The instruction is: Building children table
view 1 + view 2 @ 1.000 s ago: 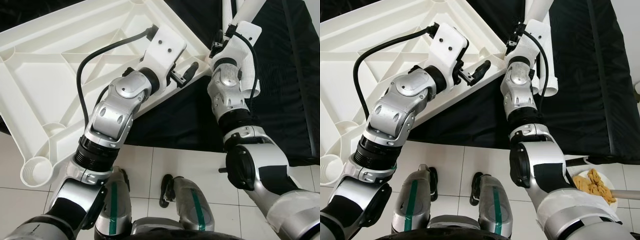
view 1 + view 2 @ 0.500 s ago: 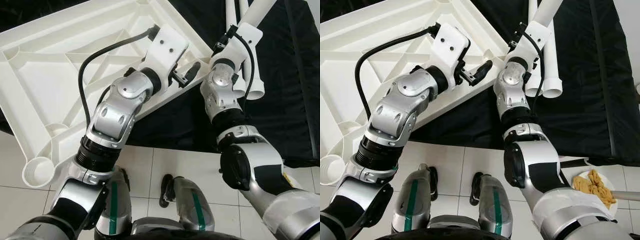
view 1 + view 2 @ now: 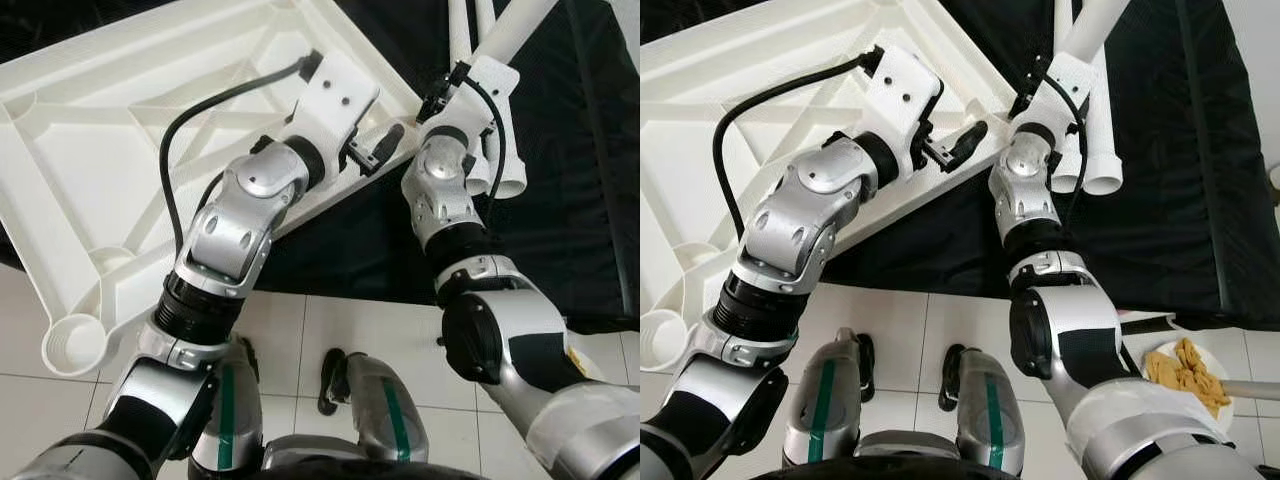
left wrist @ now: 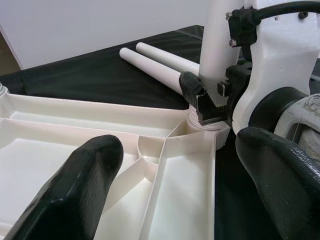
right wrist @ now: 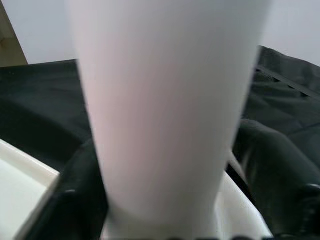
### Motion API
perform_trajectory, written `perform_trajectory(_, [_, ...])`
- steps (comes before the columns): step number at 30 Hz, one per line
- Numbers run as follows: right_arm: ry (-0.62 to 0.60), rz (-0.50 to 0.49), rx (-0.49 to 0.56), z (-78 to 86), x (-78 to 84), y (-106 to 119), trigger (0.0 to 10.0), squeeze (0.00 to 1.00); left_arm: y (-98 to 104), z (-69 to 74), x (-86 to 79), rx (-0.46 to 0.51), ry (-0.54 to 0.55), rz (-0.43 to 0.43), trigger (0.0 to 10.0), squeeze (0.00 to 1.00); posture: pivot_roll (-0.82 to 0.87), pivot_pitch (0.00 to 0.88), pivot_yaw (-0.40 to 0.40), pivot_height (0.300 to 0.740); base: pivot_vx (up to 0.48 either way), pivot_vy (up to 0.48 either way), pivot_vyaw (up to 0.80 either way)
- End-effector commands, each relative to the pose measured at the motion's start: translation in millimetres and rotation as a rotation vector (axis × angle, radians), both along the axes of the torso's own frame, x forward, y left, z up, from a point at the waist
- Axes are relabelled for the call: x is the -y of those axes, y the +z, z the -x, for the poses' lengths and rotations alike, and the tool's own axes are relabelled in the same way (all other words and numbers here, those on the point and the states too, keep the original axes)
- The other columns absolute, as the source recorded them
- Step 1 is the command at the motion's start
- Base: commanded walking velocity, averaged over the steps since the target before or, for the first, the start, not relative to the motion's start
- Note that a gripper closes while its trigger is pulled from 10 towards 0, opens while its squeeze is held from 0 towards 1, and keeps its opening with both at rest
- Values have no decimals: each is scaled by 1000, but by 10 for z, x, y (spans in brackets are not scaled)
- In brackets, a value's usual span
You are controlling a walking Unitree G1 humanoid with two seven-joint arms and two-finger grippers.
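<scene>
Right pincer clamps upright leg in tabletop socket; left pincer wide; spare legs behind.

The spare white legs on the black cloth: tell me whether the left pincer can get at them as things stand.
Probably not directly. The left pincer hangs open over the upturned tabletop, and the spare legs lie past the corner where the right pincer holds an upright leg, so that arm blocks the path.
</scene>
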State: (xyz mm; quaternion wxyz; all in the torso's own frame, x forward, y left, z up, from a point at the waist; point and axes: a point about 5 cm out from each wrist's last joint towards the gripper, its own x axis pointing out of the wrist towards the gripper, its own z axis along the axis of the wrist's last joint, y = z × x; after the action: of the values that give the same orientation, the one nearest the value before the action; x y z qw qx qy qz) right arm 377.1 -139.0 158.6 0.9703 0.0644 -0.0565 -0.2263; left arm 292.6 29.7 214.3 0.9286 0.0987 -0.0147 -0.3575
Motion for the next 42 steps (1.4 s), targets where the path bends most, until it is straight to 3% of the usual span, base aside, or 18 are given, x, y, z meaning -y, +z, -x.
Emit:
perform_trajectory(1, [19, -5, -59, 53, 53, -189, 10000, 1000, -47, 14, 28, -2, 18, -3, 10000, 0, 118, 50, -105, 740, 0, 0, 0])
perform_trajectory(7, [110, 27, -22, 51, 53, -166, 10000, 1000, -52, 20, 35, -4, 14, -4, 10000, 0, 116, 46, -104, 740, 0, 0, 0])
perform_trajectory(8, [148, 39, -13, 51, 54, -161, 10000, 361, -53, 23, 38, -5, 13, -3, 10000, 0, 116, 45, -103, 740, 0, 0, 0])
perform_trajectory(9, [194, 38, 3, 52, 65, -154, 10000, 0, -55, 25, 41, -5, 12, -4, 10000, 0, 115, 44, -103, 740, 0, 0, 0])
perform_trajectory(12, [277, 18, 30, 51, 139, -140, 10000, 0, -57, 29, 43, -6, 9, -4, 10000, 0, 114, 41, -101, 740, 0, 0, 0])
perform_trajectory(18, [304, 62, 61, 53, 211, -97, 10000, 0, -57, 30, 46, -7, 8, -3, 10000, 0, 114, 41, -101, 740, 0, 0, 0])
perform_trajectory(22, [414, 82, 84, 45, 363, -50, 10000, 0, -53, 32, 51, -7, 4, -2, 10000, 0, 112, 40, -94, 740, 0, 0, 0])
perform_trajectory(32, [630, 98, 82, 30, 535, -9, 10000, 0, -51, 43, 55, -10, -9, -10, 10000, 0, 113, 52, -84, 740, 0, 0, 0])
perform_trajectory(36, [667, 104, 79, 31, 546, -9, 10000, 0, -56, 50, 61, -13, -15, -13, 10000, 0, 113, 55, -82, 740, 0, 0, 0])
perform_trajectory(38, [770, 103, 53, 38, 551, -47, 10000, 0, -80, 89, 101, -20, -45, -27, 10000, 0, 117, 60, -80, 740, 0, 0, 0])
perform_trajectory(42, [818, 105, 38, 46, 545, -73, 10000, 0, -88, 110, 120, -21, -59, -33, 10000, 0, 119, 61, -78, 740, 0, 0, 0])
